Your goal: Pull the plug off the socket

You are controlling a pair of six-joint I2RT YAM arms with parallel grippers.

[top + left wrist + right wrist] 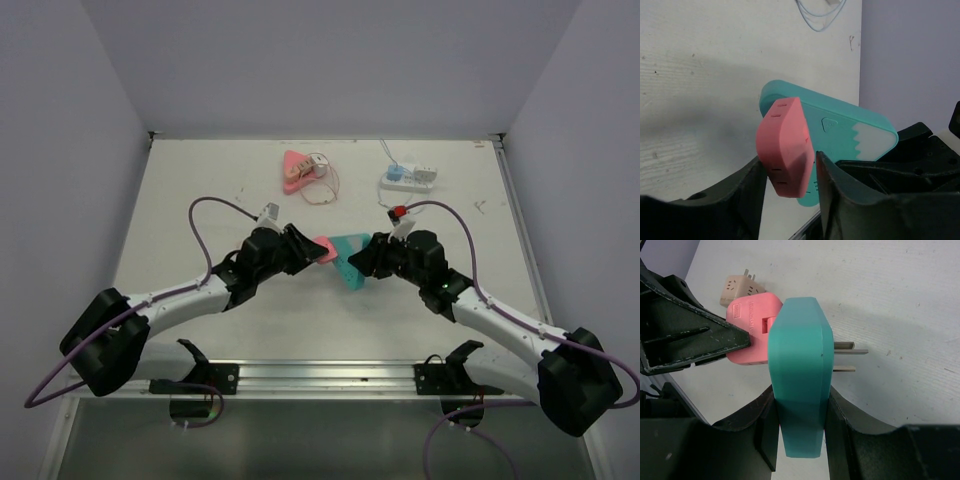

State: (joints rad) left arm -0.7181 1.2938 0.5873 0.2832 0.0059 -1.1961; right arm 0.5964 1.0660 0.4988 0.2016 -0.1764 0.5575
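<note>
Two arms are meeting over the middle of the white desk (200, 210), and the job is sitting between them at the centre of the top view. Coming in from the lower left of the frame, the left claw (305, 247) is pinching the pink plug (324, 246) between its two fingers. Coming in from the lower right, the right claw (372, 258) is clamping the teal socket adapter (350, 265) across its narrow sides.

In the right wrist view the plug is pressing flat against the adapter's left face with no gap showing. So both grips seem to be made and the pull itself is not yet done.

The next move probably calls for the right claw bracing the adapter while the left claw is drawing the plug straight off, toward the left of the top view. Keeping the pull in line with the hidden pins, without twisting, should help the smooth plug stay in the fingers.

At the adapter's right side, its own metal prongs (847, 357) are pointing out freely, touching nothing.
</note>
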